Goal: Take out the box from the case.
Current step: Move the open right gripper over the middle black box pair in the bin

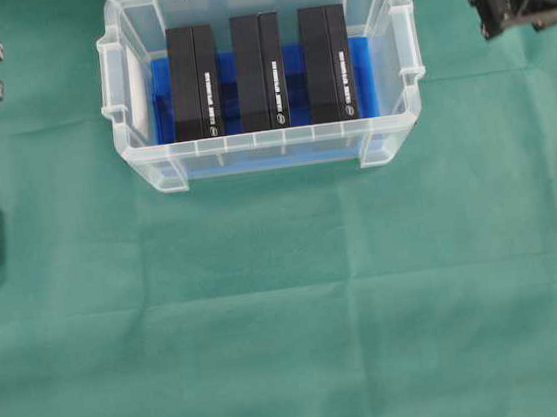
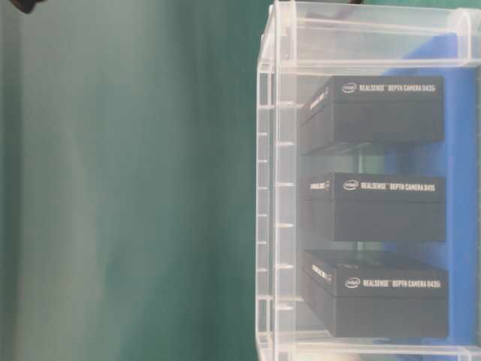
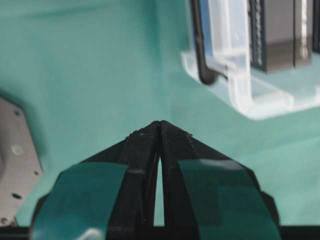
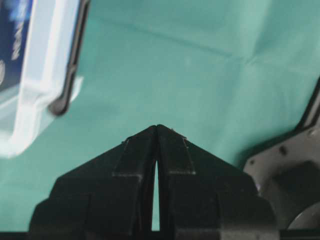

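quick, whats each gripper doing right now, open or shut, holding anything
Left gripper: closed, holding nothing, over the green cloth beside the case.
Right gripper: closed, holding nothing, also outside the case.

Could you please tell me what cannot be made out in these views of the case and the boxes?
- Left gripper, right gripper: overhead view cuts both arms at its edges.
- Case: table-level view crops its right side.
- Small print on the left box, middle box and right box: too small overhead.
- Wrist views: case blurred, cropped.
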